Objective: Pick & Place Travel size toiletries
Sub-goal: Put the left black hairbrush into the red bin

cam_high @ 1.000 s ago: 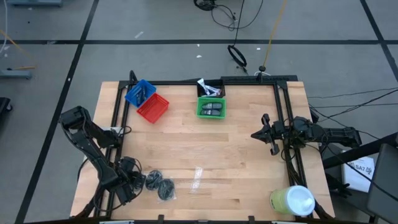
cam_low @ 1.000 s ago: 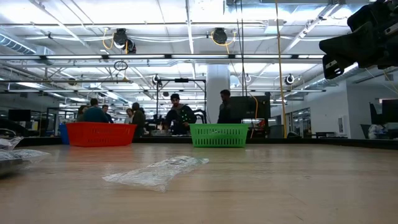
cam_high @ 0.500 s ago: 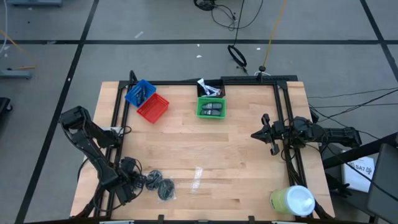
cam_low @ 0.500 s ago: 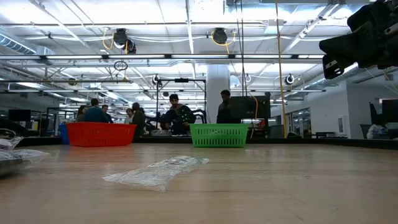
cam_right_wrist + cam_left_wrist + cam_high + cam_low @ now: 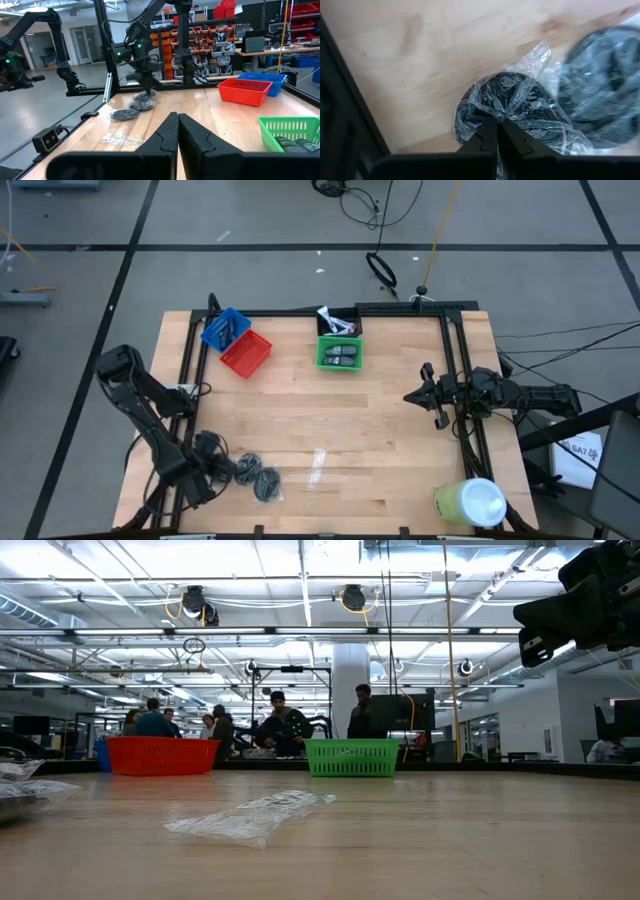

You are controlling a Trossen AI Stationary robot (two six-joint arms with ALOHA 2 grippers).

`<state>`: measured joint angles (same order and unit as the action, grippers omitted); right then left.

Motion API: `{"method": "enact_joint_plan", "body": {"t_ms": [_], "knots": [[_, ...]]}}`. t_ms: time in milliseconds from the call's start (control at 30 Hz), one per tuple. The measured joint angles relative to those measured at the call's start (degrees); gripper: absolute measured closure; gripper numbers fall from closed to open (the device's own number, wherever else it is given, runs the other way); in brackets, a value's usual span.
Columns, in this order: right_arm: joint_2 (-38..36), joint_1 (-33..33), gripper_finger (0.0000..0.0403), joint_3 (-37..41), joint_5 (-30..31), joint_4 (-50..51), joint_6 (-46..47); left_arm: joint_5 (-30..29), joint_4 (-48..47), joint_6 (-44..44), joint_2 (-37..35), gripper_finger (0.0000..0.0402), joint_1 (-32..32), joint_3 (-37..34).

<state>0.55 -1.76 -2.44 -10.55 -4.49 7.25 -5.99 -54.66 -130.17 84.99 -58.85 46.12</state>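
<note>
Left gripper [image 5: 496,131] apparently pinching wrapped disc [image 5: 512,102].

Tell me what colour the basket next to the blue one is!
The basket is red; the high view shows it best, touching the blue basket.

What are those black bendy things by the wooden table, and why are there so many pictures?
They are two robot arms. One picture looks down from above, one looks across the table, and each arm carries its own little camera. The left gripper is down at the near left corner, its fingers together at a wrapped dark disc; whether it grips the wrapping is hard to tell. More discs lie beside it. The right gripper waits at the right edge, shut and empty. Blue, red and green baskets stand at the far side.
</note>
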Motion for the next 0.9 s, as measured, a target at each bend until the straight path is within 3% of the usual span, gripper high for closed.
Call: {"method": "enact_joint_plan", "body": {"t_ms": [233,567,733,900], "knots": [[-0.01,-0.02,0.0403,-0.01,0.0,0.0,0.02,-6.26,-5.97,1.7,-4.15,0.0401,0.0,2.85],[0.01,-0.02,0.0403,0.0,0.0,-0.02,0.02,-30.01,-4.41,12.82,-10.38,0.0401,3.01,3.18],[0.01,-0.01,0.0403,0.01,0.0,0.0,0.02,-35.75,7.43,31.71,-12.11,0.0402,9.59,3.2],[-0.01,-0.02,0.0403,0.01,0.0,-0.02,0.01,-34.01,27.1,60.73,-12.05,0.0402,17.32,3.22]]}}
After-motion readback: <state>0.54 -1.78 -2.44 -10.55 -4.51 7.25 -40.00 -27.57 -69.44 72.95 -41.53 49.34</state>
